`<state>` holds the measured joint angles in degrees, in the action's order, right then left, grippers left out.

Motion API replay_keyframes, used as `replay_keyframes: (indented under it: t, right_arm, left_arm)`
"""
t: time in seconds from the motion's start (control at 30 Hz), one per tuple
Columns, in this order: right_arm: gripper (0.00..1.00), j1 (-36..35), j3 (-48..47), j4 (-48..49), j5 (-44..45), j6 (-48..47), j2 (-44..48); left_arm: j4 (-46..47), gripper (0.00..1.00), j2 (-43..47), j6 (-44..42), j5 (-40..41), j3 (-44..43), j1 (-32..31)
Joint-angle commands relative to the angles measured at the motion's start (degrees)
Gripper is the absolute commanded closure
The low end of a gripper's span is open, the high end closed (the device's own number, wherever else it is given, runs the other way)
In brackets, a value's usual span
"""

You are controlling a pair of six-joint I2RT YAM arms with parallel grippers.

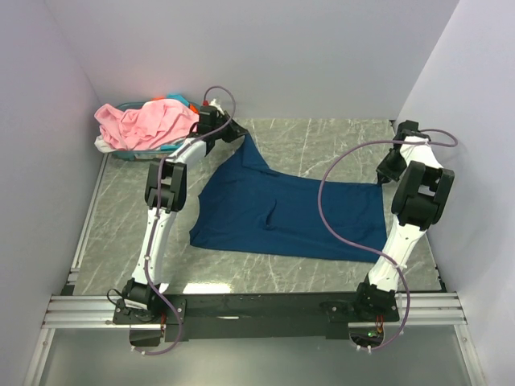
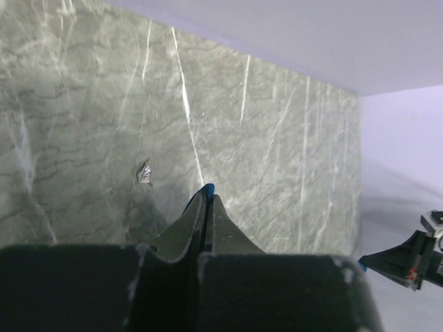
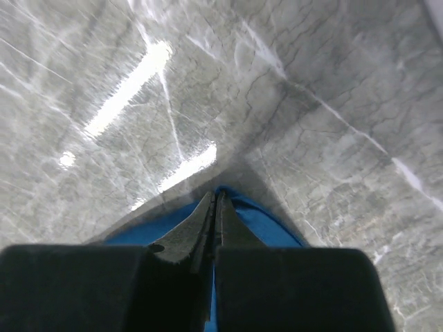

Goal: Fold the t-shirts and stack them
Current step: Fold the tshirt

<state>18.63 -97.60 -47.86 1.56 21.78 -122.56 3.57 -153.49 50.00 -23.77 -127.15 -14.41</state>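
Grey marble tabletop (image 1: 121,233) bore the navy t-shirt (image 1: 290,213), far corners pinched by left gripper (image 2: 208,195) and right gripper (image 3: 216,199), apparently spreading it flat; folding would next need even tension

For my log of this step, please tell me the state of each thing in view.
navy t-shirt: spread out, unfolded, pinched at two edges
pink t-shirt: crumpled in the basket
basket: filled above its rim
left gripper: shut on the navy t-shirt
right gripper: shut on the navy t-shirt
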Motion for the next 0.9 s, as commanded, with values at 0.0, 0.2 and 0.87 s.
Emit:
replay_keyframes:
  t: [0.0,0.2,0.87]
  right_arm:
    - [1.0,0.35,-4.52,-1.01,1.95,0.28,4.26]
    - [1.0,0.35,-9.96,-1.89,1.6,1.07,2.33]
    - [1.0,0.35,-11.31,1.8,-0.33,0.2,5.48]
  left_arm:
    - [5.3,1.0,3.64,2.12,-1.37,-3.36,0.53]
    - [6.88,1.0,3.99,3.09,-1.19,-5.29,0.97]
    - [10.58,1.0,21.9,3.45,-2.42,9.88,2.37]
